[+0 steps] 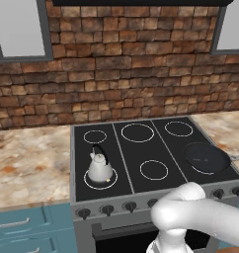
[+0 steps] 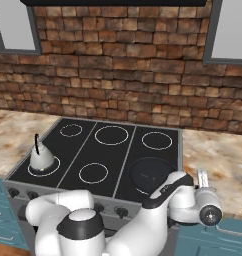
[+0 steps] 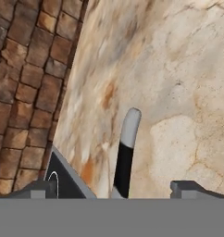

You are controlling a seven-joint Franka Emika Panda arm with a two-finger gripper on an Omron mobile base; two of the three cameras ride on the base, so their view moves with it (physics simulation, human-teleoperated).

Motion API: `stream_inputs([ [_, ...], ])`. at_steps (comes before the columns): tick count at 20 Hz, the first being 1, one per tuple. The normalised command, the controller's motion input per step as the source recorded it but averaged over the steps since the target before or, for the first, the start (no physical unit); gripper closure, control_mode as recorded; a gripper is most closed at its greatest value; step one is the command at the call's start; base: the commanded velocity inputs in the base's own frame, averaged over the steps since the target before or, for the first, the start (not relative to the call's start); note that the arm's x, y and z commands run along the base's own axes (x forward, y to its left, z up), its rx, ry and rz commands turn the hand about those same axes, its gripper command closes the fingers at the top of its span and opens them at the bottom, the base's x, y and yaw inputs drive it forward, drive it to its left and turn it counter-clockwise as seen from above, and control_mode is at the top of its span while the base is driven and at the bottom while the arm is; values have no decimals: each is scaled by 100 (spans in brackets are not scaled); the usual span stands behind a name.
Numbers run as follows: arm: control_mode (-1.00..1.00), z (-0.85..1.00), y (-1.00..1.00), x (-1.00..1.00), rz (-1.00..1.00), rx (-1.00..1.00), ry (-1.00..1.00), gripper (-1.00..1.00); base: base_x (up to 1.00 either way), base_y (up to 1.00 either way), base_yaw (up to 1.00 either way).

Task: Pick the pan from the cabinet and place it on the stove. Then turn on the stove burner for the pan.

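Even bright rendered light; faint shadows; coarse, slightly blurry textures

The stove [image 1: 141, 190] is showing black glass marked with thin white rings above a grey front with black knobs, and the pan [image 1: 207, 157] on its near-right ring is showing black, its handle [image 3: 126, 150] running black to pale grey. A silver kettle [image 1: 99, 167] is shining near left, mottled beige-and-rust counters [image 1: 30, 163] are flanking, red-brown brick [image 1: 126, 74] is spreading behind, and teal drawers [image 1: 27, 230] are sitting below.
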Motion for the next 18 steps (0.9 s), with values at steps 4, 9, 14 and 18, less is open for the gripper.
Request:
stream_inputs([
  [4,-100,23,9,-60,0,0,0,-100,0,0,0],
  [9,-100,37,20,-71,0,2,0,-100,0,0,0],
  [14,-100,36,26,-70,0,16,0,-100,0,0,0],
  [18,-100,36,33,-64,1,29,-3,-100,0,0,0],
])
